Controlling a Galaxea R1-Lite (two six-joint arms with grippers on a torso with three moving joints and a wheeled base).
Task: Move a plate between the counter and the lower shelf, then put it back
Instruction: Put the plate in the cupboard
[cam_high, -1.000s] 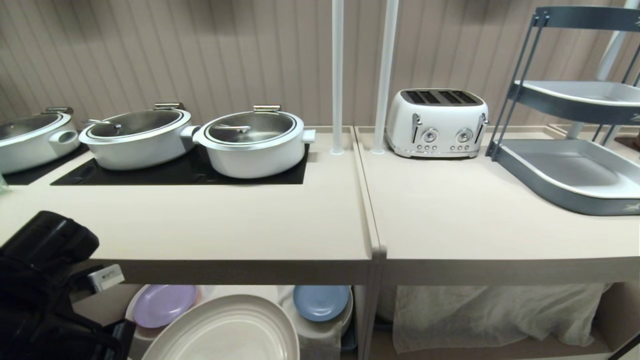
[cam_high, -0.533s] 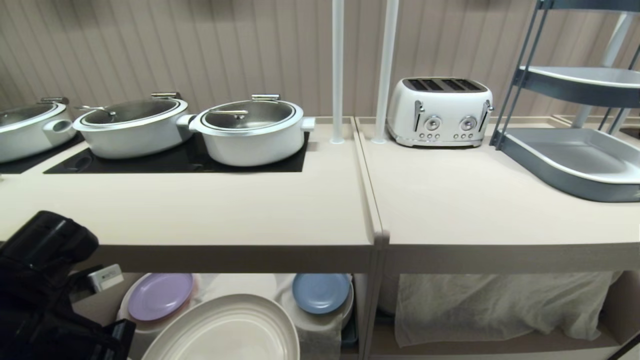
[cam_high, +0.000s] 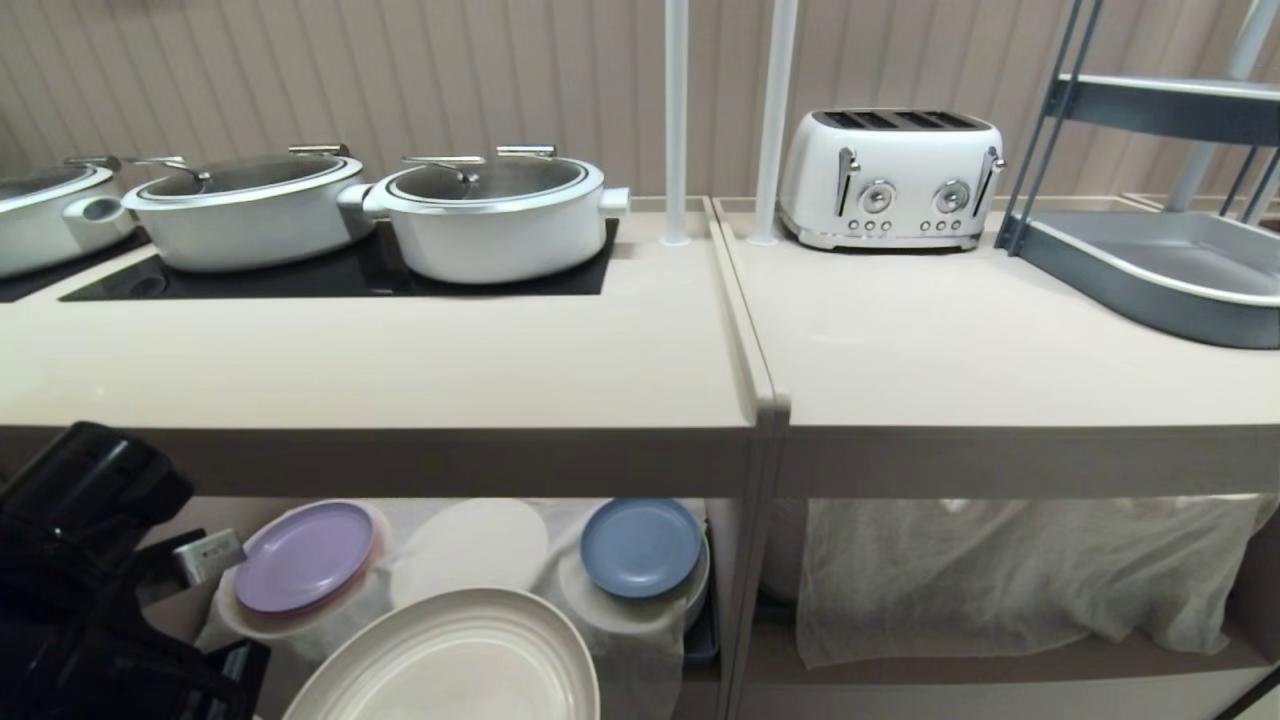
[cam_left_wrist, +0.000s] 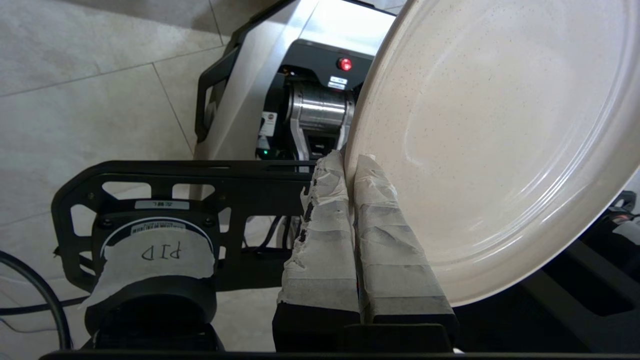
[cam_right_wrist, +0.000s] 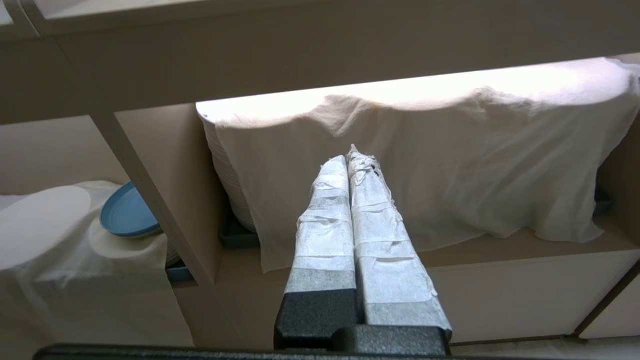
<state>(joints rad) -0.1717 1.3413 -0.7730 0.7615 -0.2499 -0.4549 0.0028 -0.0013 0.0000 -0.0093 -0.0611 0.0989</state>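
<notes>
Lower now sits the whole view: the camera has sunk with the torso, so more of the lower shelf (cam_high: 470, 545) shows, while the plate keeps its place in the frame.

Held by the left claw (cam_left_wrist: 350, 165), the cream plate (cam_high: 450, 660) hangs in front of the shelf opening, below the table (cam_high: 400, 370) edge; the taped fingers (cam_left_wrist: 325, 240) are pinching its rim, one on each face. The right claw (cam_right_wrist: 350, 160) is pressed together on nothing, parked before the neighbouring cubby with the plain cloth (cam_right_wrist: 425, 165). On the shelf, the lilac plate (cam_high: 303, 555) and blue plate (cam_high: 640, 545) sit on the outer humps; the middle hump (cam_high: 470, 545) looks free. To do this step well, I would keep the plate level, slide it in under the table edge, aim for the middle hump between the two coloured plates, and set it down flat before releasing.
</notes>
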